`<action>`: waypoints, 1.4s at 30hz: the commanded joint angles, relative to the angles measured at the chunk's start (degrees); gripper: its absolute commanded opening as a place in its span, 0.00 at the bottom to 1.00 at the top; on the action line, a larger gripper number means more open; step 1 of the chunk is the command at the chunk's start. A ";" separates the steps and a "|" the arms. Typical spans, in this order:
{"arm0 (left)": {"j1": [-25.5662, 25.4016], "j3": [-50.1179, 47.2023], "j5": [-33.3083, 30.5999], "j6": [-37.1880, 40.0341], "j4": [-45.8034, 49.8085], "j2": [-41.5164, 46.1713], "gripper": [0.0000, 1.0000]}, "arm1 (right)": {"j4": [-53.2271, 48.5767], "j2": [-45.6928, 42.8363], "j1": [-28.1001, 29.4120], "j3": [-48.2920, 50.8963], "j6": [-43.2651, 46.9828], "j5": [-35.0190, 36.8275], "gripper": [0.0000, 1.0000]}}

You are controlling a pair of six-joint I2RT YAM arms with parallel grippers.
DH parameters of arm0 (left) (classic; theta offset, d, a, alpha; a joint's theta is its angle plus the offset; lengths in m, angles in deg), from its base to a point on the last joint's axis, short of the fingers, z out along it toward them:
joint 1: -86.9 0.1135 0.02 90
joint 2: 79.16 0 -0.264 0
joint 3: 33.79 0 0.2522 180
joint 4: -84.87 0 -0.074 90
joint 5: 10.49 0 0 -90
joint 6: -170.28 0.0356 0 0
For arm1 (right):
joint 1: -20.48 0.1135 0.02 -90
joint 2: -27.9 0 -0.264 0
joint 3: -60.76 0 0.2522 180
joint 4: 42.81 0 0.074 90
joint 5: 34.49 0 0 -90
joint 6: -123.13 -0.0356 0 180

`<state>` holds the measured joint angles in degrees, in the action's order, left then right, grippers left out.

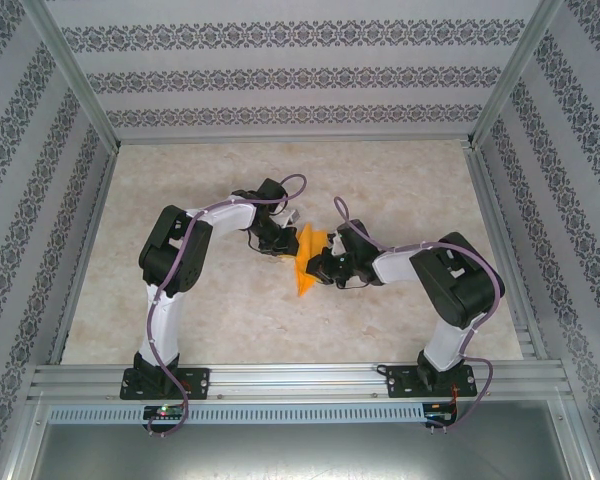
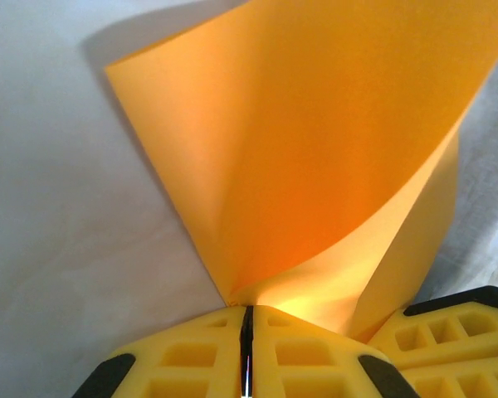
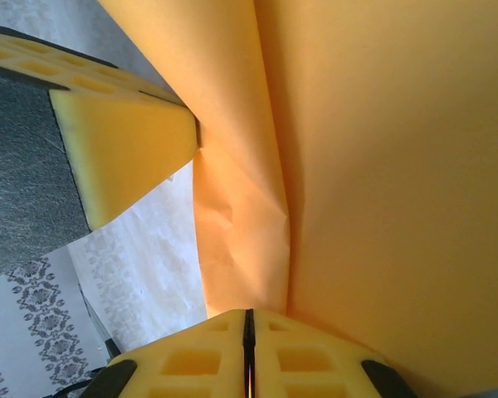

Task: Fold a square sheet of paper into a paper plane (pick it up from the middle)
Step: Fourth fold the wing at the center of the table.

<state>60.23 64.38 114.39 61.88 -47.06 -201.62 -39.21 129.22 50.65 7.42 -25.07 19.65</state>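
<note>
On table [image 1: 220,320], L to R, 5 entries:

1. L arm [image 1: 170,255]: base bolted at near rail [image 1: 300,380], elbow bent high, forearm reaching R toward table centre.
2. L gripper [image 2: 246,319]: jaws together, pinched on lower edge of square sheet of paper [image 2: 315,149], right where sheet curls.
3. Sheet: orange, lifted between both grippers near table centre, bowed into open curl w/ 1 soft crease. Not flat. L corner hangs free over tabletop.
4. R gripper [image 3: 249,323]: jaws together, clamped on sheet's edge. L gripper's yellow pad [image 3: 120,145] close by, touching same sheet. Both grippers crowd same patch of paper.
5. R arm [image 1: 450,285]: base at near rail, elbow bent out R, forearm angled L to sheet.

Surround: patterned walls [image 1: 300,80] on 3 sides.
</note>
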 commanded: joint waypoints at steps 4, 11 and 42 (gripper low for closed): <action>-1.01 -2.75 -7.81 0.97 3.50 -5.13 0.12 | -0.95 2.46 1.37 -1.54 0.15 -1.22 0.10; -1.25 -3.50 -7.65 0.74 3.13 -5.31 0.12 | -0.42 3.97 1.99 -3.31 0.11 -1.50 0.09; -1.36 -1.28 -4.50 0.63 2.09 -3.65 0.16 | -5.35 4.39 -3.00 -8.75 5.27 -0.88 0.13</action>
<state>60.01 64.40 114.36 61.88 -47.28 -201.57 -44.78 131.88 48.38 0.28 -21.31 18.75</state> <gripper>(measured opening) 0.155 0.133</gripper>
